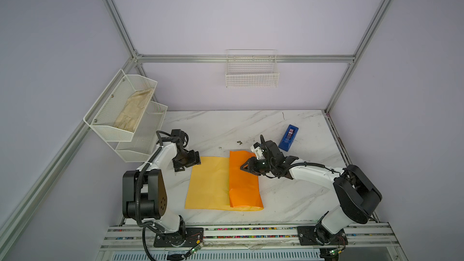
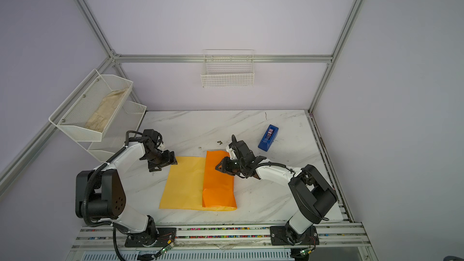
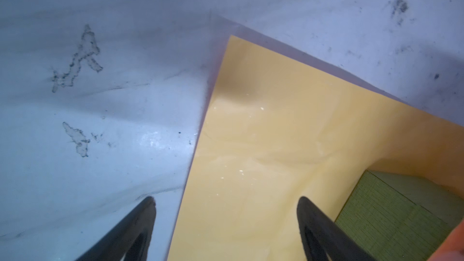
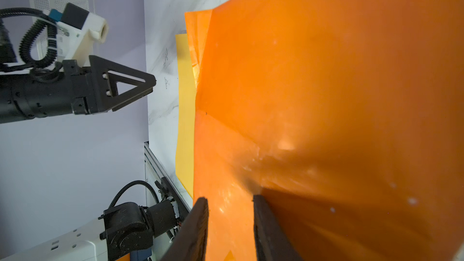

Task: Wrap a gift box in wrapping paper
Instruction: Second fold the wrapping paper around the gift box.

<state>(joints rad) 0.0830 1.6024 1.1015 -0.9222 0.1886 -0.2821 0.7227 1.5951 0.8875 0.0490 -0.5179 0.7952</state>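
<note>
By the worktop's left rear corner a white mesh two-tier rack holds a crumpled beige cloth in its upper bin; a white wire basket hangs on the back wall. The left gripper, fingers wide apart and holding nothing, hovers over the left edge of the large yellow-orange wrapping paper, lying mid-worktop near the front edge. Its right part is folded over, glossy orange side up, covering the small olive-green gift box. There the right gripper's fingers stand narrowly apart against the flap, grip unclear, with a blue tape dispenser toward the right rear corner.
</note>
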